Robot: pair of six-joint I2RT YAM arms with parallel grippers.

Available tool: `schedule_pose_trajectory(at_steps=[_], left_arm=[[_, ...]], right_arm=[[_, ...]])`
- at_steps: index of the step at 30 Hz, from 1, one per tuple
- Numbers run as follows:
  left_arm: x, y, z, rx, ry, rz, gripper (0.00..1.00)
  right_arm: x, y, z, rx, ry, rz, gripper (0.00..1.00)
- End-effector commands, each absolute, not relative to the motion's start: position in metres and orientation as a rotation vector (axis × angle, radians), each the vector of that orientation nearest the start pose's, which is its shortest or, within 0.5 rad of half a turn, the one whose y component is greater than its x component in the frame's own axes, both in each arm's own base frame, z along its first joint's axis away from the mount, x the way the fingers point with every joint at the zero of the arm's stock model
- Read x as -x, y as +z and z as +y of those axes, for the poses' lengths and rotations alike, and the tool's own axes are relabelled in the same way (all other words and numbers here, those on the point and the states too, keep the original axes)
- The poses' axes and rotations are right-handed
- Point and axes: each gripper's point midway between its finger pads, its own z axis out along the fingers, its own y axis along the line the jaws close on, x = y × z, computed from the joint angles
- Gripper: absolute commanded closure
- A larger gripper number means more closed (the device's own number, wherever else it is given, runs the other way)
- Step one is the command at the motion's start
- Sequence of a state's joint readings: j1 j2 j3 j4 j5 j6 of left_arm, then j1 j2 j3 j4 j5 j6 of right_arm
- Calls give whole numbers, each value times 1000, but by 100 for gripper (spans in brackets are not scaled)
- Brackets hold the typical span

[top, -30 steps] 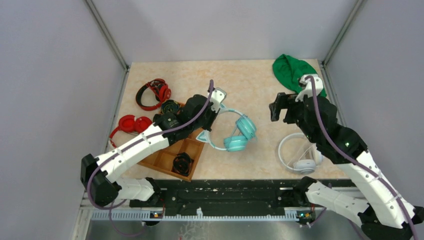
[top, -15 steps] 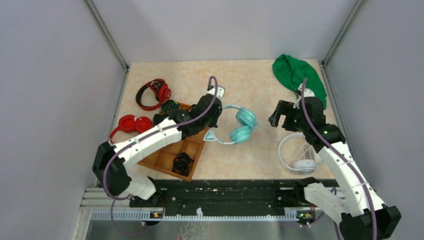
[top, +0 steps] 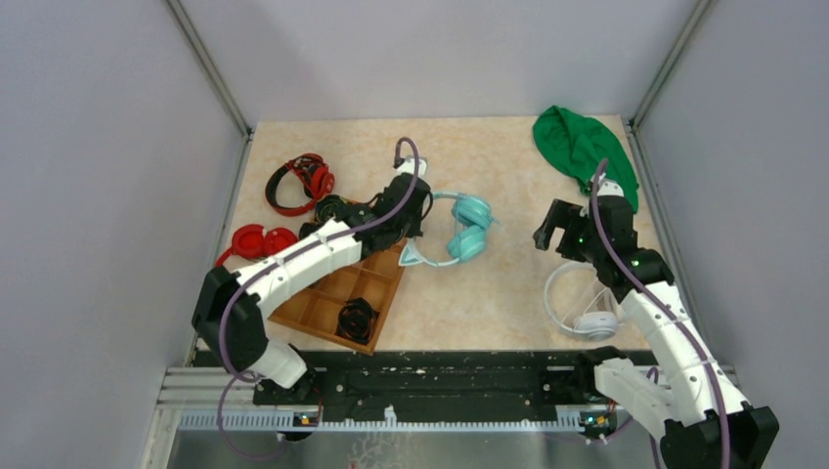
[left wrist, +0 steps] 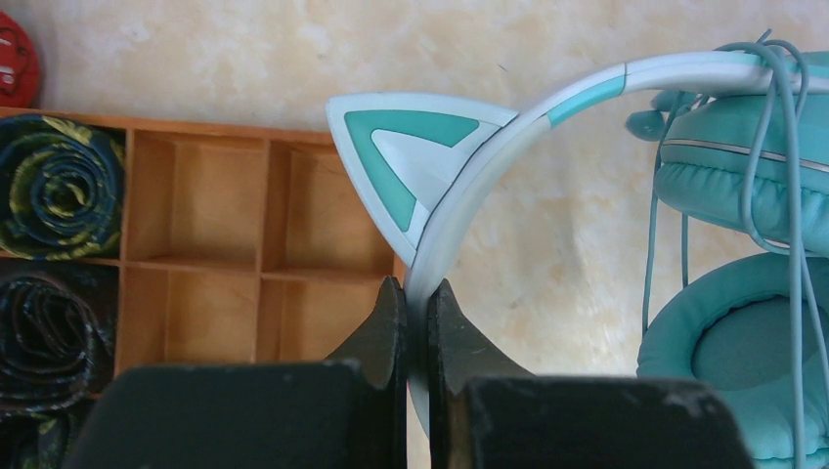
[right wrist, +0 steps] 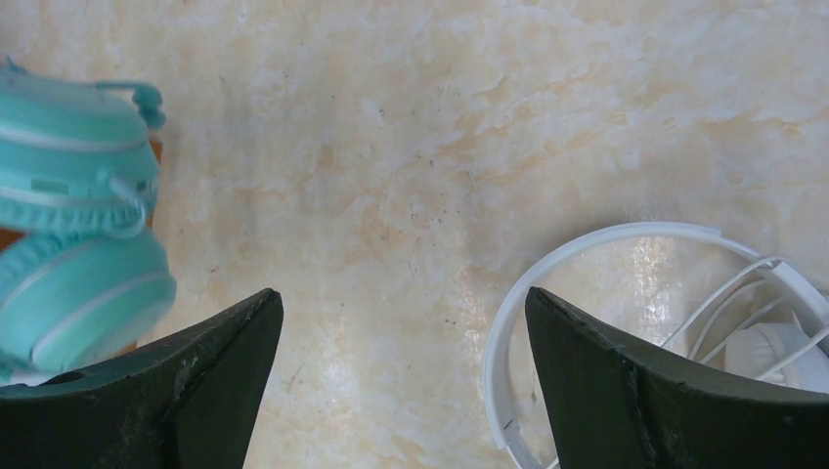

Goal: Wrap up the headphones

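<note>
Left wrist: your left gripper (left wrist: 417, 298) pinches the headphones (left wrist: 728, 186) by their headband, carrying them with their cord already wrapped; right gripper (right wrist: 401, 293) hovers, jaws apart.

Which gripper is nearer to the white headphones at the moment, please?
Right. The right gripper hovers open right beside the white headphones, by their band; the left gripper is well off to the left, shut on the teal headphones at the headband.

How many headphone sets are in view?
4: far red headphones and near red headphones at the left edge, teal headphones in the left gripper, white headphones at near right. Arms may hide more.
</note>
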State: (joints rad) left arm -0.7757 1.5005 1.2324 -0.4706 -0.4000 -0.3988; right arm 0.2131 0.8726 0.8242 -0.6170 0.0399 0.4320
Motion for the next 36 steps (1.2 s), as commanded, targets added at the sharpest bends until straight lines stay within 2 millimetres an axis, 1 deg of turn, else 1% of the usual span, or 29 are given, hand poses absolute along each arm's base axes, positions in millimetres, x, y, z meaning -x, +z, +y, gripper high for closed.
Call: schedule_pose_trajectory(at_steps=[1, 4, 6, 8, 10, 12, 14, 16, 18, 19, 22, 23, 24, 27, 29, 34, 36], left_arm=[[-392, 226, -239, -26, -213, 2109, 100], [-427, 231, -219, 40, -163, 2103, 100], [-450, 229, -204, 77, -127, 2116, 100], [-473, 224, -186, 157, -101, 2141, 100], [-494, 216, -176, 213, -107, 2155, 100], [-514, 211, -165, 255, -78, 2149, 100], [-535, 201, -153, 303, -41, 2151, 100], [-553, 189, -140, 373, -28, 2160, 100], [-570, 178, -123, 458, -4, 2150, 100], [-579, 167, -117, 489, 8, 2153, 100], [-603, 157, -103, 536, 6, 2117, 100], [-613, 158, -99, 549, -3, 2096, 100], [-622, 154, -95, 562, -15, 2089, 100], [-642, 139, -83, 596, -24, 2077, 100], [-649, 128, -75, 621, -4, 2065, 100], [-655, 103, -59, 697, 2, 2063, 100], [-656, 97, -56, 716, 1, 2061, 100]], right_arm=[[-267, 187, 64, -295, 306, 2184, 6], [-266, 181, 62, -296, 292, 2190, 6], [-266, 178, 62, -290, 286, 2197, 6], [-266, 175, 61, -291, 283, 2193, 6], [-268, 173, 60, -303, 281, 2181, 5], [-268, 173, 61, -303, 290, 2178, 5], [-266, 171, 61, -296, 289, 2187, 5], [-262, 168, 58, -280, 262, 2207, 5], [-255, 164, 54, -275, 236, 2228, 5], [-251, 161, 53, -271, 228, 2236, 5], [-244, 154, 53, -276, 238, 2244, 5], [-243, 154, 54, -285, 249, 2244, 5], [-242, 156, 56, -288, 264, 2244, 5], [-242, 159, 61, -285, 295, 2257, 5], [-242, 157, 63, -279, 304, 2272, 5], [-241, 145, 66, -263, 309, 2316, 6], [-242, 141, 67, -259, 307, 2332, 6]])
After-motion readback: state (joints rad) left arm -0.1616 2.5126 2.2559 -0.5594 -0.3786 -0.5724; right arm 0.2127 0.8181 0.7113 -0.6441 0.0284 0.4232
